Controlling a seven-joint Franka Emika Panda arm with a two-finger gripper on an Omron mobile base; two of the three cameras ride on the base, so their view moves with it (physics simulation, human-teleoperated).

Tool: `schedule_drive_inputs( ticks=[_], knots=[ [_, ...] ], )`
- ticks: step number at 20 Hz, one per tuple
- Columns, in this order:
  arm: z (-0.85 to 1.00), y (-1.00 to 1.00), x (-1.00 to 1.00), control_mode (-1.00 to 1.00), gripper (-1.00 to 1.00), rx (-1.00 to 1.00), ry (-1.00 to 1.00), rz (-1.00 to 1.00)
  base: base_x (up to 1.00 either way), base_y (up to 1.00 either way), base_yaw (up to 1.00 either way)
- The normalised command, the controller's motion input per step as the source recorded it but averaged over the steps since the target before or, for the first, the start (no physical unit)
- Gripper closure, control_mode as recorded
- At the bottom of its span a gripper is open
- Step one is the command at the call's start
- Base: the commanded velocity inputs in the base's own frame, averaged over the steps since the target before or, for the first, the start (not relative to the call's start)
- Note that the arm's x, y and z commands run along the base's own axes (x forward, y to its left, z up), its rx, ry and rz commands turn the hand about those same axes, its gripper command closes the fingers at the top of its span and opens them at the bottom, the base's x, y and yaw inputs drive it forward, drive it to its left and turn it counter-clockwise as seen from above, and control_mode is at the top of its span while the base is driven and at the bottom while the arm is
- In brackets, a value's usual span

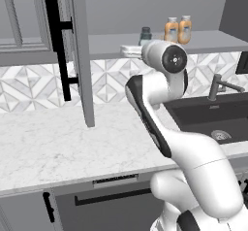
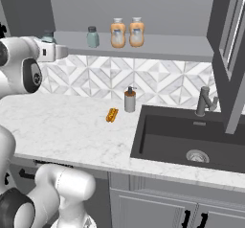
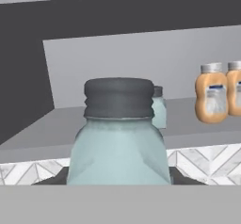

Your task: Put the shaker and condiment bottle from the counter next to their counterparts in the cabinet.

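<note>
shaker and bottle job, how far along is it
Bottle part looks done: two condiment bottles stand side by side on the cabinet shelf. In hand: the gripper is shut on the shaker, raised to shelf height. Left: set it beside the other shaker on the shelf and let go.

place: rendered home kitchen
desk [image 2: 72, 126]: white marble-look top, faint grey veins
sink [image 2: 191, 141]: dark inset basin with round drain, set in the desk
faucet [image 2: 205, 101]: grey, behind the sink
backsplash [image 2: 158, 81]: geometric white-grey tile
cabinet [image 1: 77, 55]: grey wall unit, door with long black bar handle
shelf [image 2: 162, 47]: grey; holds two condiment bottles [image 2: 127, 32] and a shaker [image 2: 93, 37]
pump dispenser [image 2: 130, 99]: grey, on desk by the sink
lower fronts [image 1: 106, 201]: grey, black handles
</note>
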Motion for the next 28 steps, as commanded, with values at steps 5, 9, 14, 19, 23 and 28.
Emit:
schedule_drive_inputs(
  ticks=[5,9,14,19,23,28],
  knots=[
    [0.07,0.04,0.00,-1.00,1.00,0.00,0.00,-0.01,0.00,0.00,0.00],
    [0.01,-0.09,0.00,-1.00,1.00,-0.01,-0.06,0.04,0.00,0.00,0.00],
    [0.01,0.00,0.01,-1.00,1.00,-0.04,-0.09,0.01,0.00,0.00,0.00],
    [0.00,0.00,0.05,-1.00,1.00,-0.02,-0.04,0.01,0.00,0.00,0.00],
    [0.00,0.00,0.21,-1.00,1.00,0.00,0.00,0.00,0.00,0.00,0.00],
    [0.00,-0.01,0.40,-1.00,1.00,0.00,0.00,0.00,0.00,0.00,0.00]
  ],
)
